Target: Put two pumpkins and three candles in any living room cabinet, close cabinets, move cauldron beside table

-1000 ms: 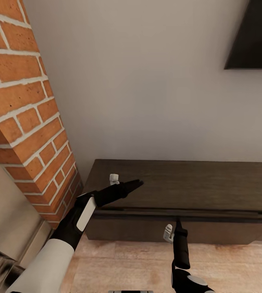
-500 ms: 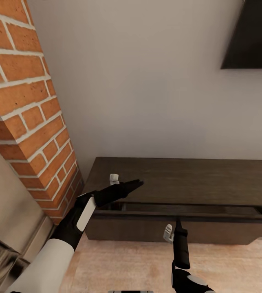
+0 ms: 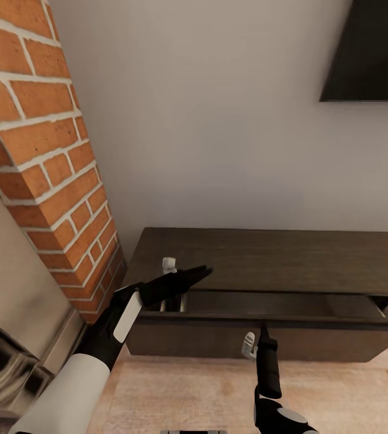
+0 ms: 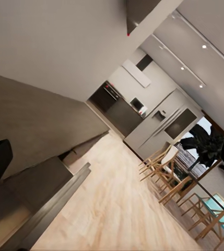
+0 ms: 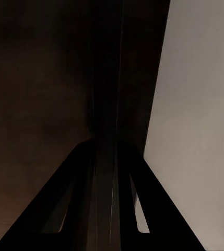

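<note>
Cabinet (image 3: 278,265) drawer lip pinched between right fingers (image 3: 265,330); left fingers (image 3: 201,272) clenched above cabinet top

A brick column (image 3: 43,157) meets a pale wall (image 3: 206,120) bearing a dark screen (image 3: 372,54). Wood floor (image 4: 117,204) runs toward chairs (image 4: 169,178) and a kitchen.

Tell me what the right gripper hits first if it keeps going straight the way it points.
Most likely the front of the cabinet's partly open drawer: the right gripper points straight at its upper edge and already looks to be on it, though depth is unclear.
</note>
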Controlling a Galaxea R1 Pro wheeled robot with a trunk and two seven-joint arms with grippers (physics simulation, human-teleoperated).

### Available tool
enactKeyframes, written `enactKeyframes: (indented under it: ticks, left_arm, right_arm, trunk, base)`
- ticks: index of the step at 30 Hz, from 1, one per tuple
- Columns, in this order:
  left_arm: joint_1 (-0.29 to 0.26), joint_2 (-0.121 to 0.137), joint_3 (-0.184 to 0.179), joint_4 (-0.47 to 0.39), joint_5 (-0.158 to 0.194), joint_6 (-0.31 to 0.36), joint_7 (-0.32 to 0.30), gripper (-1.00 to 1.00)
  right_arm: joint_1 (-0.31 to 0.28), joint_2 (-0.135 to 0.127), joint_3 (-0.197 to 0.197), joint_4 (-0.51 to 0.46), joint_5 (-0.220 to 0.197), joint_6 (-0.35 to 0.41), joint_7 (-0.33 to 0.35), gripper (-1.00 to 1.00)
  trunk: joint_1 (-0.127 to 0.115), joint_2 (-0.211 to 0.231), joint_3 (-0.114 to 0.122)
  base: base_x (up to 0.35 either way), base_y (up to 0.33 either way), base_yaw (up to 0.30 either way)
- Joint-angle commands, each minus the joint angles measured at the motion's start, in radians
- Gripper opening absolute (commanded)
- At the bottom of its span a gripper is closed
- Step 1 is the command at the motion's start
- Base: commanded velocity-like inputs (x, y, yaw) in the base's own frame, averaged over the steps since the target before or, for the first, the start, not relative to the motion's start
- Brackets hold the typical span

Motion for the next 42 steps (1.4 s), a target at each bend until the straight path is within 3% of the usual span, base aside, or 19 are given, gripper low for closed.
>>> enactKeyframes:
  ticks: [1,21,42]
  left_arm:
    - [0.0,0.0,0.0,0.0,0.0,0.0,0.0,1.0]
    - [0.0,0.0,0.0,0.0,0.0,0.0,0.001,1.0]
    - [0.0,0.0,-0.001,-0.001,0.0,0.0,0.001,1.0]
  right_arm:
    - [-0.001,0.0,-0.004,-0.002,0.003,0.005,-0.028,-1.0]
    - [-0.001,-0.001,-0.001,-0.002,0.004,0.005,-0.035,-1.0]
    - [-0.001,-0.003,-0.001,-0.002,0.005,0.005,-0.047,-1.0]
  trunk:
    - [0.0,0.0,0.0]
    - [0.0,0.0,0.0]
    - [0.0,0.0,0.0]
  base:
    - [-0.092,0.0,0.0]
    - [-0.162,0.0,0.0]
    - [-0.007,0.0,0.0]
